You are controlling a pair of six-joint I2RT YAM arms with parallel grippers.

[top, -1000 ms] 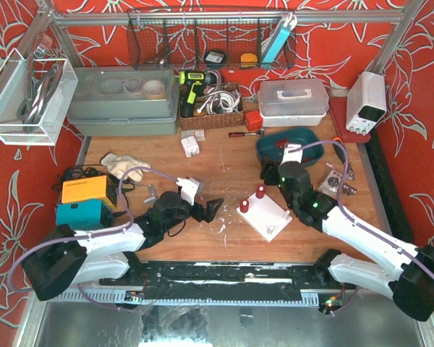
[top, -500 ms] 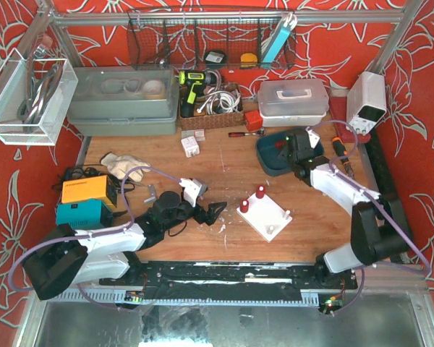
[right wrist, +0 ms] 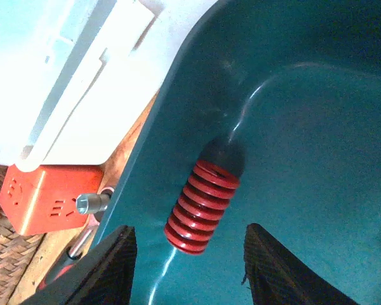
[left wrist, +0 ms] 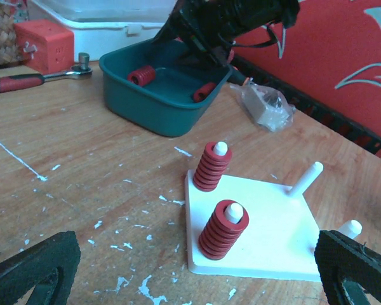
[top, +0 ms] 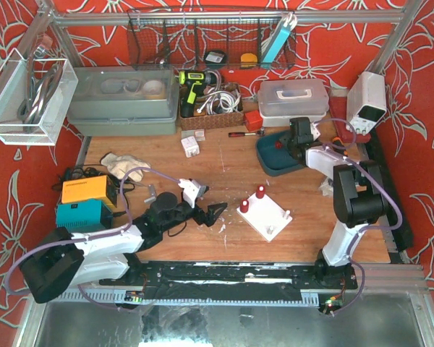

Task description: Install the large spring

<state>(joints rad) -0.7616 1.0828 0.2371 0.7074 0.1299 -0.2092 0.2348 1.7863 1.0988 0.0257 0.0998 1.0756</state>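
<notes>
Inside the teal plastic tray [right wrist: 292, 127], a large red coil spring [right wrist: 200, 206] lies against the wall. Right gripper [right wrist: 187, 240] straddles its end, jaws apart. Left gripper [left wrist: 197, 248] spread wide over the wooden worktop [left wrist: 82, 178].

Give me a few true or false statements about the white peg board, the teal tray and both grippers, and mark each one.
Two pegs of the white square peg board carry red coil springs. True.
The teal plastic tray is empty. False: two red springs lie in it.
The right gripper is inside the tray, at a red spring. True.
The left gripper is clamped on a spring. False: it is open, holding nothing.
</notes>
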